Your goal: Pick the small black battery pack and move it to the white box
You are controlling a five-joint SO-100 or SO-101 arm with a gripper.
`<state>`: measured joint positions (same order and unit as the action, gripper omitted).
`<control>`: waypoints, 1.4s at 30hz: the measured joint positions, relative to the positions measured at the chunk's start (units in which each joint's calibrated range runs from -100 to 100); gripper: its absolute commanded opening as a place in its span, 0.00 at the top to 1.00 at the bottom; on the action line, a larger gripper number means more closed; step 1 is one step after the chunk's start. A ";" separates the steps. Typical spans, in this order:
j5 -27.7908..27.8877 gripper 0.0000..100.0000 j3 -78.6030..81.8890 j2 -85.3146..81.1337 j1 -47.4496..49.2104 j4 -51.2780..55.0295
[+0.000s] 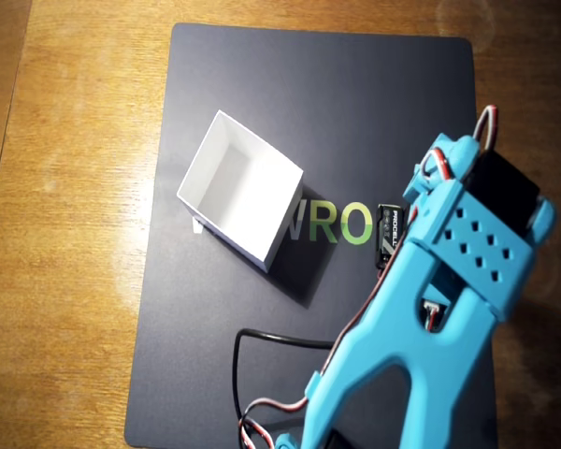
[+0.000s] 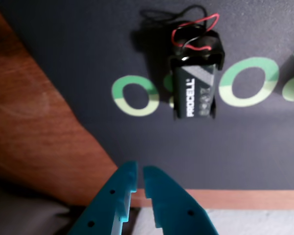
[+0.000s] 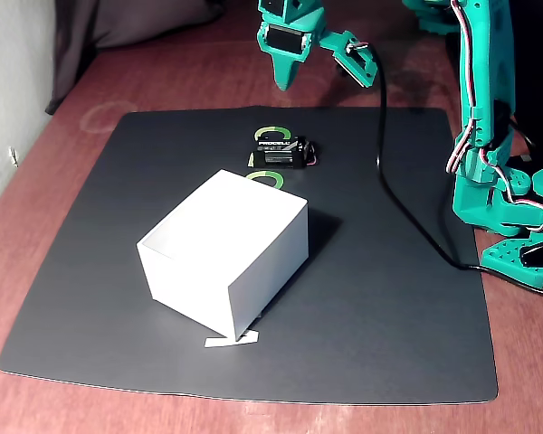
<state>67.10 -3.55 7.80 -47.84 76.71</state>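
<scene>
Now | gripper (image 2: 141,188) nearly closed, empty | above mat (image 2: 88,73), apart from battery pack (image 2: 195,93)

Hidden, cropped or blurred parts

In the overhead view the arm (image 1: 430,290) covers the small black battery pack's (image 1: 387,234) 3 o'clock side and the hand beneath; mat (image 1: 355,103) lettering is partly hidden by the white box (image 1: 241,198). In the wrist view the hand (image 2: 140,193) is cut off at 6 o'clock. In the fixed view the arm's top is cropped at 12 o'clock, and the box's inside is unseen.
</scene>
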 measured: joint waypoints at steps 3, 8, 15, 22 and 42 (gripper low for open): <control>0.00 0.87 0.00 1.53 -0.12 0.00; 0.00 0.87 0.00 3.64 0.74 -0.09; 0.00 0.80 0.00 6.36 2.10 -0.26; 0.00 0.76 0.00 10.59 2.47 -9.86; 3.99 0.76 1.45 16.36 2.47 -11.16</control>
<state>71.10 -2.09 24.15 -45.36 65.55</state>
